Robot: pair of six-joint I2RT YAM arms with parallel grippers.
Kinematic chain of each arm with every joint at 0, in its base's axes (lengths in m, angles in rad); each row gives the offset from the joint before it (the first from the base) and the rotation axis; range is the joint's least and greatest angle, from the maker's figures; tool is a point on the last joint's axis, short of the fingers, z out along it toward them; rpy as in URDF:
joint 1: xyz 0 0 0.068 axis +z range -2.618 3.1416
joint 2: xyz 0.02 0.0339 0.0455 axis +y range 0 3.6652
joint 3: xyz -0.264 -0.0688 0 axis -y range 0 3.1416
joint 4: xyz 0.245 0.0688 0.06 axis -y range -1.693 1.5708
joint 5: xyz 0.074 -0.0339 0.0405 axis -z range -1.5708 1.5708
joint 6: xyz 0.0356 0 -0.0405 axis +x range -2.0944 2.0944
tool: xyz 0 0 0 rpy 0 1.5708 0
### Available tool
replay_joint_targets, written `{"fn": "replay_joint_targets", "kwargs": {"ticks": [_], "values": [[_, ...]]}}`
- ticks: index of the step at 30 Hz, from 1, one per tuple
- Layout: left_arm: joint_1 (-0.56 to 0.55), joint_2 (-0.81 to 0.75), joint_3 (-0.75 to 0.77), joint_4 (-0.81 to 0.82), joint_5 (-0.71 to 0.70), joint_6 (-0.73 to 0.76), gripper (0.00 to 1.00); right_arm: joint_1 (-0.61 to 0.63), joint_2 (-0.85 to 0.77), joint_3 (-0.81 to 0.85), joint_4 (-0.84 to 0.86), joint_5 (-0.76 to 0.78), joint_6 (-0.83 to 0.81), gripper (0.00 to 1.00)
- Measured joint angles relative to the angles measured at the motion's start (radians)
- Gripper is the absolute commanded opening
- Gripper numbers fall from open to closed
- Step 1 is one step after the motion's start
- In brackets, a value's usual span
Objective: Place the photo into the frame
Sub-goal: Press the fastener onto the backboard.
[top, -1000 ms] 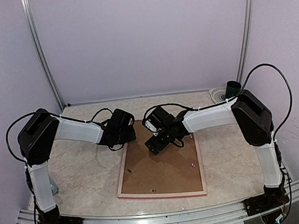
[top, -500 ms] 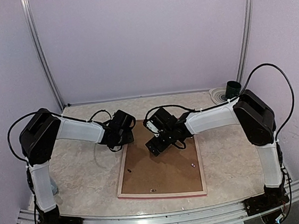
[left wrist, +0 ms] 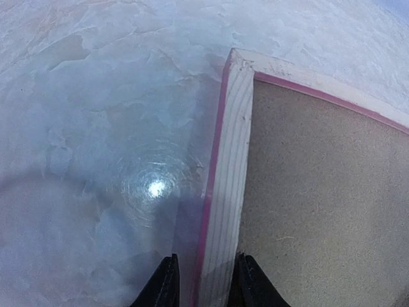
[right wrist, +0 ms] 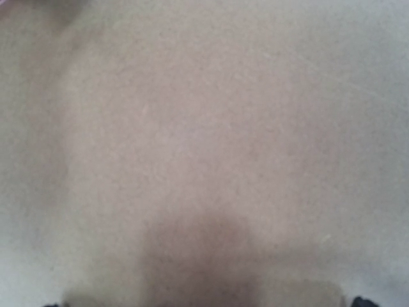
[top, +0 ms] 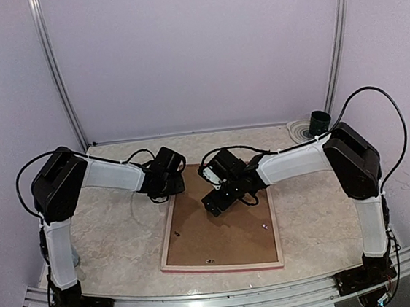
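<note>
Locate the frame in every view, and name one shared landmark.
Top external: the frame lies flat at the centre of the table.
Left wrist: its corner rail runs up the middle, with the left hand astride it.
Right wrist: no rail in view.
Shared landmark: the brown backing board.

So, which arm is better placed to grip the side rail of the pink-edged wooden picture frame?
Left. The left gripper straddles the pale wooden side rail of the frame near its far left corner. The open right gripper hangs over the brown backing board, away from any rail.
</note>
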Motion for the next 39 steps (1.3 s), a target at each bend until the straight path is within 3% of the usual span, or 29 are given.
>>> {"fn": "replay_joint_targets", "kwargs": {"ticks": [15, 32, 39], "values": [[-0.004, 0.009, 0.035, -0.048, 0.01, 0.05, 0.15, -0.01, 0.0, -0.005, 0.008, -0.028, 0.004, 0.99], [0.024, -0.007, 0.028, -0.055, 0.109, 0.098, 0.1, -0.016, 0.003, -0.003, 0.005, -0.042, 0.004, 0.99], [0.044, 0.003, 0.09, -0.158, 0.165, 0.148, 0.02, -0.016, 0.009, 0.008, -0.005, -0.048, -0.001, 0.99]]}}
